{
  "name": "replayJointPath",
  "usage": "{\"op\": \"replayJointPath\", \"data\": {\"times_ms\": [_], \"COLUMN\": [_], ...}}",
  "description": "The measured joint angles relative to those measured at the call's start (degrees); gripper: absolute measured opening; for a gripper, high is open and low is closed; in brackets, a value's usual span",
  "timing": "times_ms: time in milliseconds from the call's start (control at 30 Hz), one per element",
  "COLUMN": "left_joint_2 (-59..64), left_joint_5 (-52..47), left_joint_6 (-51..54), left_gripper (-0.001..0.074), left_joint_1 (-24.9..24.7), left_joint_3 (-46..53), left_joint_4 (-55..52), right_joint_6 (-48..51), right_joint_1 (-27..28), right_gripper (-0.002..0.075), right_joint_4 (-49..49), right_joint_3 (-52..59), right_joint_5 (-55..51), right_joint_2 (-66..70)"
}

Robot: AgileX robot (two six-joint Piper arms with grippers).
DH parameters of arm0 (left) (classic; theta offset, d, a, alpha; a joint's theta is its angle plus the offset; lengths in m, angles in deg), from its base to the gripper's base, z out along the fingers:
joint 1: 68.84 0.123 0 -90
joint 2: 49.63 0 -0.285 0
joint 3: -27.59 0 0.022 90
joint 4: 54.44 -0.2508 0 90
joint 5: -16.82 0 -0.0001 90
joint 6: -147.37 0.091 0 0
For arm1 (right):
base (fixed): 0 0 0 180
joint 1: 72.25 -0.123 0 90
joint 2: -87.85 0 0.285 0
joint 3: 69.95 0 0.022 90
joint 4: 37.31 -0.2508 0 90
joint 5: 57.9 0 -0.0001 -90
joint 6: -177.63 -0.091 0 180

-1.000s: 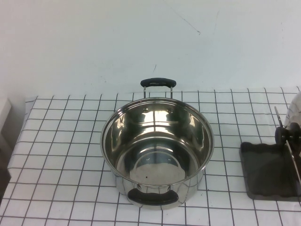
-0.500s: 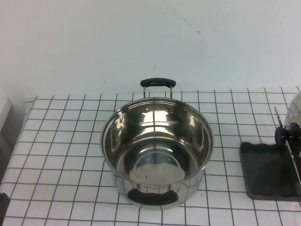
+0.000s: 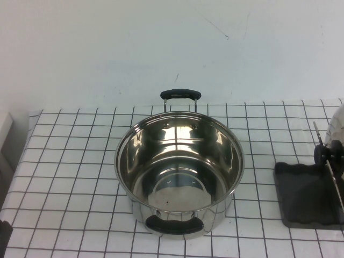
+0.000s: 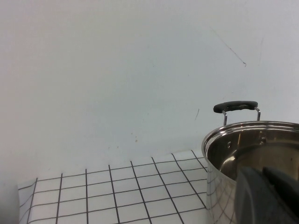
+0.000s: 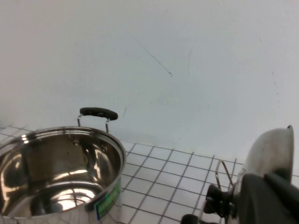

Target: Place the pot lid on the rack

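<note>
Your left gripper (image 4: 268,196) shows only as a dark blurred shape at the edge of the left wrist view, close in front of the deep shiny stainless-steel pot (image 4: 254,154); you cannot tell how its fingers stand. Your right gripper (image 5: 271,198) is likewise only a dark mass in the right wrist view, and its opening cannot be told either. Just beyond it the round domed stainless-steel pot lid (image 5: 271,149) stands on edge, its black knob (image 5: 217,196) facing the pot (image 5: 56,172). From above, the pot lid (image 3: 337,126) stands upright among thin wire bars on the dark grey rectangular rack (image 3: 306,201), well to the pot's (image 3: 180,172) right on the black-gridded white tablecloth (image 3: 70,177).
</note>
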Motion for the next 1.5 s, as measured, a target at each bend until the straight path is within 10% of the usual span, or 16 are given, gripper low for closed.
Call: {"op": "replayJointPath", "data": {"times_ms": [300, 667, 1500], "left_joint_2": [0.00, 0.00, 0.00], "left_joint_5": [0.00, 0.37, 15.81], "left_joint_6": [0.14, 0.04, -0.06], "left_gripper": [-0.0002, 0.0000, 0.0000], "left_joint_1": [0.00, 0.00, 0.00], "left_joint_3": [0.00, 0.00, 0.00], "left_joint_4": [0.00, 0.00, -0.43], "right_joint_6": [0.31, 1.23, -13.89], "right_joint_1": [1.70, 19.04, 14.37], "right_gripper": [-0.0001, -0.0001, -0.0002], "right_joint_4": [6.58, 10.62, 16.41], "right_joint_3": [9.67, 23.51, 24.49], "right_joint_5": [2.09, 3.01, -1.95], "right_joint_2": [-1.32, -11.89, -13.12]}}
